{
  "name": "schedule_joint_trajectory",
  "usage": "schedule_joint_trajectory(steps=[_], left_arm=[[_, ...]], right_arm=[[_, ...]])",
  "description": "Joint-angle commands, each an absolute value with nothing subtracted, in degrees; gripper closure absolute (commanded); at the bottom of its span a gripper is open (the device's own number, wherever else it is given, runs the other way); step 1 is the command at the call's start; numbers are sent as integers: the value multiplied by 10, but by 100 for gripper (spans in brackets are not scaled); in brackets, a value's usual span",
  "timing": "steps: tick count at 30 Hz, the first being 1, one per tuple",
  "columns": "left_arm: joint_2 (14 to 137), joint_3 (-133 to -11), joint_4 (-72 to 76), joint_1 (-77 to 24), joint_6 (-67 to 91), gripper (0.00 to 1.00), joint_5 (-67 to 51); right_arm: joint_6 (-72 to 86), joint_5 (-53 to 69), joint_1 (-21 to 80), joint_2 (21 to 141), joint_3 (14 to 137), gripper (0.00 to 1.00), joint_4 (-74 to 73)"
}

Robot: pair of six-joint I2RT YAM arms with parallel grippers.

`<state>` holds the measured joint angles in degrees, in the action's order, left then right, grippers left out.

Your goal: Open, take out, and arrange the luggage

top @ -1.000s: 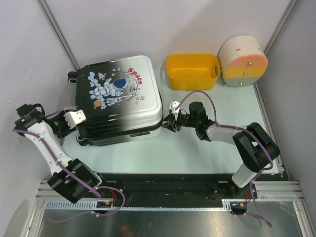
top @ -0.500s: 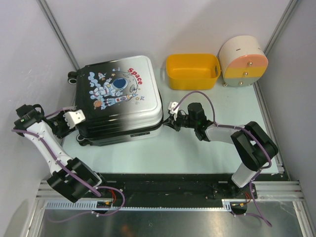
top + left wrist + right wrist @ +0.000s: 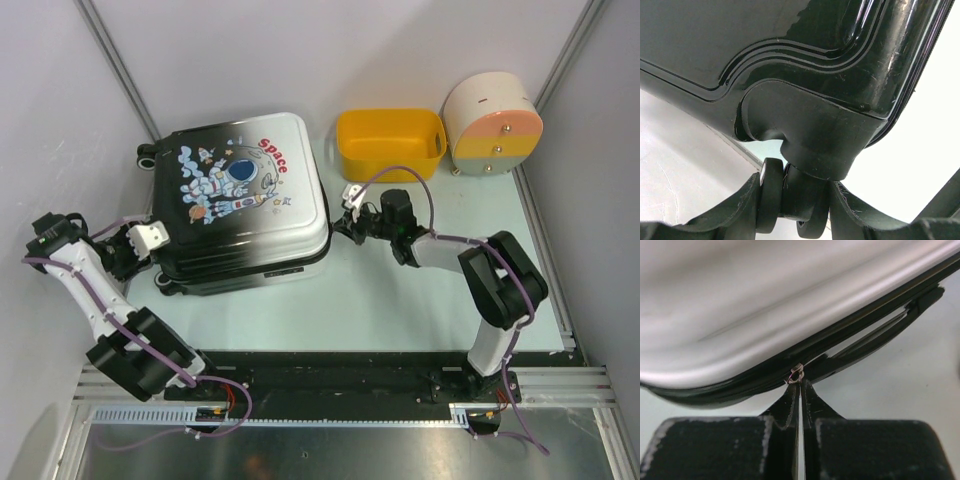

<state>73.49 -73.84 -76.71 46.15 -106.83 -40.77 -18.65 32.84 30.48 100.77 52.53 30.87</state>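
Your left fingers (image 3: 747, 205) grip a black wheel (image 3: 772, 192) at the near-left corner of the luggage (image 3: 240, 200). Your right fingers (image 3: 785, 410) are pinched shut on the zipper pull (image 3: 797, 374) at its right edge. The luggage lies flat and closed on the table (image 3: 400, 300), left of centre, astronaut print up. Beyond, to its right, stand a yellow basket (image 3: 390, 145) and a round drawer box (image 3: 492, 125).
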Motion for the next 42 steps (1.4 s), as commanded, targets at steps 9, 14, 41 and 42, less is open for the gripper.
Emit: schedule_joint_trajectory(steps=[9,14,41,42], left_arm=[[744,-730,-748,497,-1047,100,-404],[752,-734,-749,497,-1043,100,-404],[739,-932,-403,162,-137,0,-392],[750,-940,-383,119,-124,0,-326]], right_arm=[[-202,357,298,1134,668,100,441],[-183,338,288,1182,729,100,464],[-104,449,407,1133,669,100,389],[-101,448,413,1122,654,100,392]])
